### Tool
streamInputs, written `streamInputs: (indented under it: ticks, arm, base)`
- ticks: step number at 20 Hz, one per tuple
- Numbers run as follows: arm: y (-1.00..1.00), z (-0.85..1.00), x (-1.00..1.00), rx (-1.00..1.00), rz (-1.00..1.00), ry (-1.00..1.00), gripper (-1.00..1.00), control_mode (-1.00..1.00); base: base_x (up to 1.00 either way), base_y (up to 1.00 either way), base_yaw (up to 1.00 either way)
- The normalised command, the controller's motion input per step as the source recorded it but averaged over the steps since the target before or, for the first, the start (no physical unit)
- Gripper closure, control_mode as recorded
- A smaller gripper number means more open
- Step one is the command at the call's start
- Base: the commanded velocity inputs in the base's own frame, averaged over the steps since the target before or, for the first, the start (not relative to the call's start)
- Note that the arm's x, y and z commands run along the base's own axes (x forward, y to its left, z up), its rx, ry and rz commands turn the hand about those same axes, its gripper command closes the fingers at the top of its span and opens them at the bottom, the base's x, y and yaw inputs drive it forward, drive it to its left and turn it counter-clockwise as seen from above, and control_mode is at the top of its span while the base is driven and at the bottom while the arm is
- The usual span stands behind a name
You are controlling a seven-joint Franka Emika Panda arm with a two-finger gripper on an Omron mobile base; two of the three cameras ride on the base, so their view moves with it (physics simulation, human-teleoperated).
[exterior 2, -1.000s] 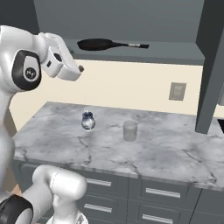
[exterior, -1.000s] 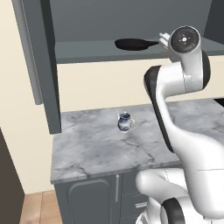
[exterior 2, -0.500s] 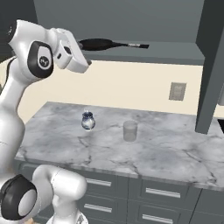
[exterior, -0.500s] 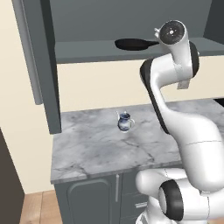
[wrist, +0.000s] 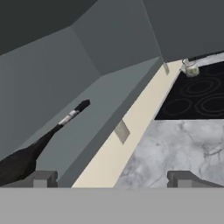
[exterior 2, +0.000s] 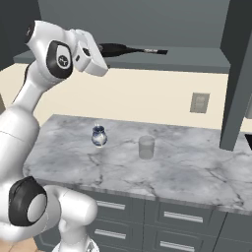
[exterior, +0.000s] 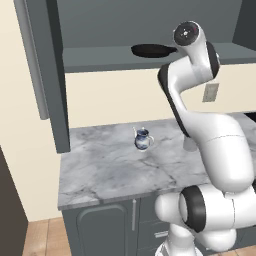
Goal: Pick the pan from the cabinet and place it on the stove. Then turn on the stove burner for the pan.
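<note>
One pan (exterior 2: 114,48) on shelf, handle lengthwise toward stove (wrist: 197,98).

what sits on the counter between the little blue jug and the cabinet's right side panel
A pale glass stands alone on the marble counter between the blue jug and the cabinet panel; the rest of that stretch is bare, seen in the right base view.

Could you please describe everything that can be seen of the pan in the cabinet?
The pan is small, round, shallow and nearly black, with a matte look. A long thin dark handle runs out from it, with a pale band near its tip. It lies flat and upright on the inner shelf of the open cabinet, touching only that shelf. The tool is close to its bowl, jaws wide open, and holds nothing yet.
</note>
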Motion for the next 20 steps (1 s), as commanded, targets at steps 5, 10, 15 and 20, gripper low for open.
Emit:
streamInputs:
  ticks: [5, 10, 15, 20]
  arm:
    - [-0.12, 0.03, 0.4, -0.02, -0.07, 0.0, -1.0, -1.0]
    - [-0.12, 0.02, 0.39, -0.01, -0.08, 0.0, -1.0, -1.0]
    - [-0.14, 0.0, 0.28, 0.0, -0.07, 0.0, -1.0, -1.0]
    - [-0.28, 0.0, 0.15, 0.0, -0.04, 0.0, -1.0, -1.0]
  base:
    - [0.0, 0.0, 0.0]
    - [0.0, 0.0, 0.0]
    - [0.0, 0.0, 0.0]
    - [0.0, 0.0, 0.0]
